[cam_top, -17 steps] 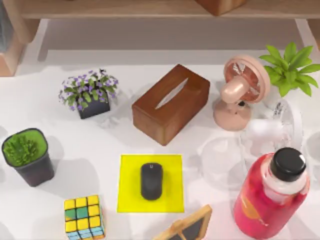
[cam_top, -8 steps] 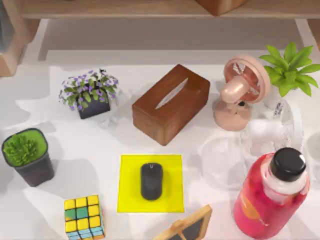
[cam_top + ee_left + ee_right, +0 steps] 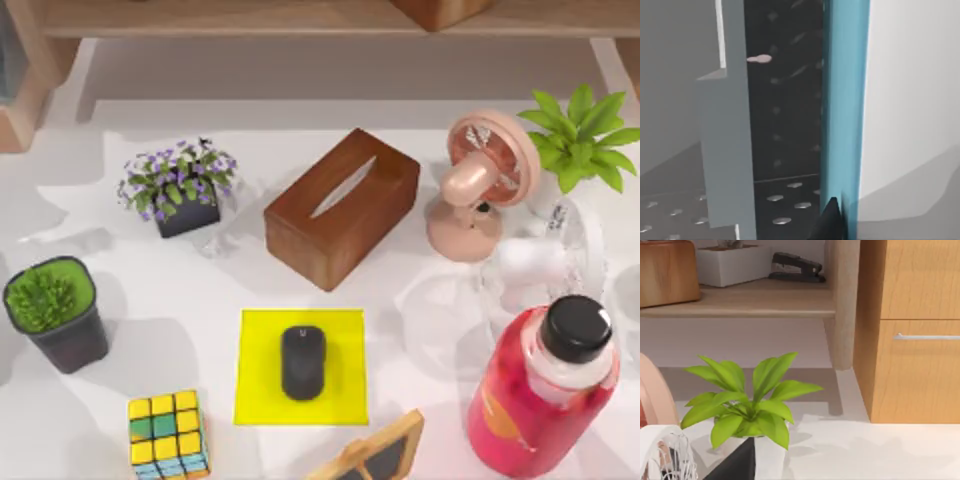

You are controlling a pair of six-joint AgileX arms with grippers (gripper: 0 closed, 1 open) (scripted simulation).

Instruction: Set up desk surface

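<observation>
Well, the biggest thing is the desk surface (image 3: 170,290), a wide white top that holds everything else. A wooden shelf (image 3: 250,18) runs along its far edge. At the near right corner stands a big red bottle (image 3: 520,405) with a black cap. A brown tissue box (image 3: 340,205) sits in the middle, toward the back. Just to its right is a pink fan (image 3: 480,185), and a white fan (image 3: 545,262) stands between the pink fan and the bottle. A yellow mat (image 3: 260,390) lies flat near the front, in the middle. A dark pot with a green plant (image 3: 55,310) is on the left side. A leafy plant (image 3: 580,135) is at the back right. A small pot of purple flowers (image 3: 180,185) is at the back left. A color cube (image 3: 168,433) sits at the front left. A little wooden frame (image 3: 375,455) pokes in at the front edge, beside the mat. A black mouse (image 3: 303,362) rests on the mat.

A dark bit of the left gripper (image 3: 831,220) sits by a blue and grey panel (image 3: 840,100). A dark bit of the right gripper (image 3: 740,465) is near the leafy plant. I cannot tell if either one is clenched or let go.
</observation>
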